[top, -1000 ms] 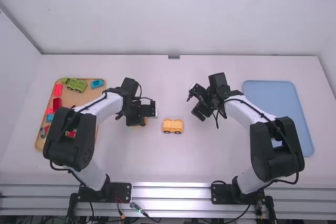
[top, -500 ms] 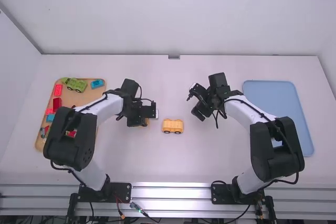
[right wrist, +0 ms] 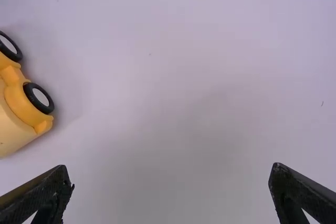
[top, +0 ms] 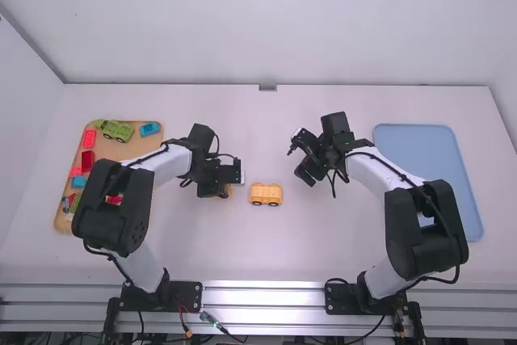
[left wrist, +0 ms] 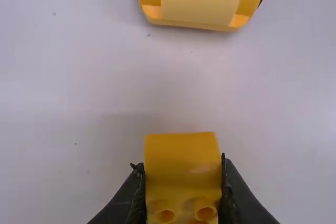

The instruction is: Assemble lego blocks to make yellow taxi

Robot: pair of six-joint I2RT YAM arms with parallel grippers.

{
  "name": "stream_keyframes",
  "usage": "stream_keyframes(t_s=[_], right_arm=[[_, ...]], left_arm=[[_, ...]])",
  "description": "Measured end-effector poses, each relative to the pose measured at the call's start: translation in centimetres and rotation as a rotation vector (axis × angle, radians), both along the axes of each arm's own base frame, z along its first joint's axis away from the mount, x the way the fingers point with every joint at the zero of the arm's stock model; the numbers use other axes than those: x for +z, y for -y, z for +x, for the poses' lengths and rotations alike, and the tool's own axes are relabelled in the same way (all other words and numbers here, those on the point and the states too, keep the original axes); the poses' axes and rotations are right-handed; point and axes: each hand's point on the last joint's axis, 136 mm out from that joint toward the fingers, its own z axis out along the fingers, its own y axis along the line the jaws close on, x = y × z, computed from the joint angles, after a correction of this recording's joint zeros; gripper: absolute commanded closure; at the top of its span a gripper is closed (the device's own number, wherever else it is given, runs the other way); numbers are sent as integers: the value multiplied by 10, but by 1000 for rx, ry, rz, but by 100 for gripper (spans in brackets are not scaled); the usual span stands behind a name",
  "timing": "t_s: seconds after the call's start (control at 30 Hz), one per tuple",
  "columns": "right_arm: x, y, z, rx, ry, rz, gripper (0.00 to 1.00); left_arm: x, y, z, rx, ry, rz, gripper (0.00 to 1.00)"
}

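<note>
No text, label, brand, number or sign can be read here.
</note>
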Motion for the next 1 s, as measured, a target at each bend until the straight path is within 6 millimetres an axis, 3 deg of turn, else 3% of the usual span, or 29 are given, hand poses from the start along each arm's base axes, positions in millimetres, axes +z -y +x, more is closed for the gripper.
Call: stream_keyframes(t_s=[0.27, 0.3, 0.37, 0.53, 0.77, 0.87, 1.0], right_arm=[[0, 0, 0, 1, 0, 0, 1], [0, 0, 0, 1, 0, 0, 1], [0, 0, 0, -1, 0, 0, 1], [0, 0, 0, -1, 0, 0, 1], [0, 0, 0, 0, 2, 0, 1], [2, -1, 3, -1, 15, 3, 1], [3, -1, 5, -1, 25, 7, 1]], left_arm=[[0, 0, 0, -1, 0, 0, 61], [0, 0, 0, -1, 0, 0, 51], [0, 1, 0, -2, 1, -2, 1], [2, 3, 11, 2, 48, -13, 1], [3, 4, 6, -20, 30, -36, 1], [10, 5, -2, -71, 16, -118, 1], [23, -3, 5, -65, 51, -238, 1]])
